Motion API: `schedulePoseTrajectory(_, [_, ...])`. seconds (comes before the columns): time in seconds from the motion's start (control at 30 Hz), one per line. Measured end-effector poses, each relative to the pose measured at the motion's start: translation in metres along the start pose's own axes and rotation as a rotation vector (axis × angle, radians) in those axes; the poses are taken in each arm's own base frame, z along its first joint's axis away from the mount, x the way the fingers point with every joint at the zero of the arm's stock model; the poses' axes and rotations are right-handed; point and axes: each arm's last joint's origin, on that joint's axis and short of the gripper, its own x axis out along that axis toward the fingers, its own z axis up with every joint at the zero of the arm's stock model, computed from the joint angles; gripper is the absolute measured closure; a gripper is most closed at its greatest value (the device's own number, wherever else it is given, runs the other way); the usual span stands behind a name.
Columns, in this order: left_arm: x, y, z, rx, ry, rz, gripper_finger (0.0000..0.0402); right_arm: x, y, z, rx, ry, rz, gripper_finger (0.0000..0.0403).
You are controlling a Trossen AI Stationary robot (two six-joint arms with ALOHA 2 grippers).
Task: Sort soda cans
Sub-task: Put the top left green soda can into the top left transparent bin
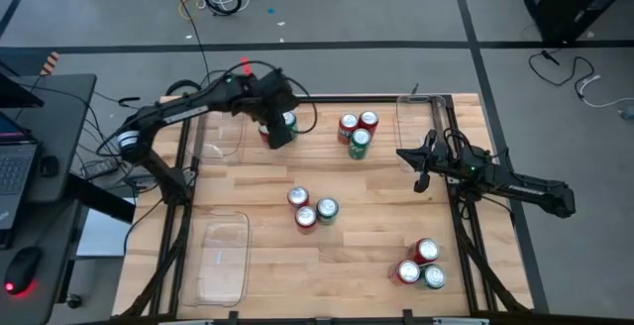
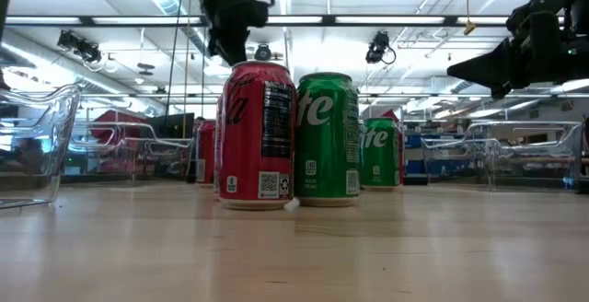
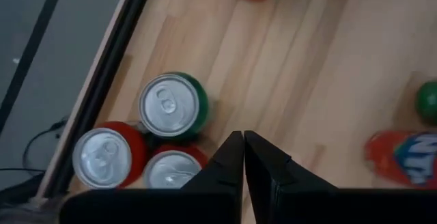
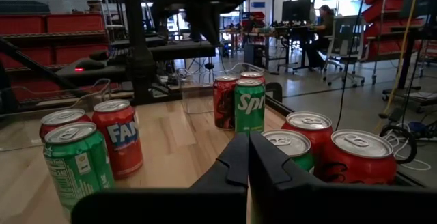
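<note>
Table (image 1: 267,266): wooden top carrying every item below.
Trays: one clear tray (image 1: 223,258) at the near left, another (image 1: 416,127) at the far right edge.
Left gripper (image 1: 277,132): raised over the far left part of the table, fingers (image 3: 229,162) pressed together, holding nothing.
Right gripper (image 1: 418,166): raised at the right edge, fingers (image 4: 235,162) together, empty.
Soda cans: four upright clusters; far left under the left gripper (image 1: 287,122), far centre (image 1: 358,132), middle (image 1: 312,208), near right (image 1: 421,264).
</note>
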Motion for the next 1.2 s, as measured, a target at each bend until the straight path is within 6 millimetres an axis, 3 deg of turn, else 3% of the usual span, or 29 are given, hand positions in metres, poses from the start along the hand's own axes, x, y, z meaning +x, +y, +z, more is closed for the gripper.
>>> schedulePoseTrajectory(0.23, [0.012, 0.001, 0.021, 0.078, 0.071, -0.011, 0.0319, 0.000, 0.000, 0.000, 0.000, 0.000, -0.001, 0.0402])
schedulePoseTrajectory(0.57, [0.029, 0.000, 0.030, 0.111, 0.119, 0.025, 0.0130, 0.000, 0.000, 0.000, 0.000, 0.000, 0.000, 0.0402])
schedulePoseTrajectory(0.7, [0.041, 0.005, 0.031, 0.092, 0.153, 0.069, 0.0077, 0.000, 0.000, 0.000, 0.000, 0.000, 0.000, 0.0402])
schedulePoseTrajectory(0.83, [0.051, 0.018, 0.032, 0.056, 0.164, 0.088, 0.0056, 0.000, 0.000, 0.000, 0.000, 0.000, -0.001, 0.0402])
schedulePoseTrajectory(1.2, [0.062, 0.061, 0.024, -0.041, 0.180, 0.026, 0.0053, 0.000, 0.000, 0.000, 0.000, 0.000, -0.001, 0.0402])
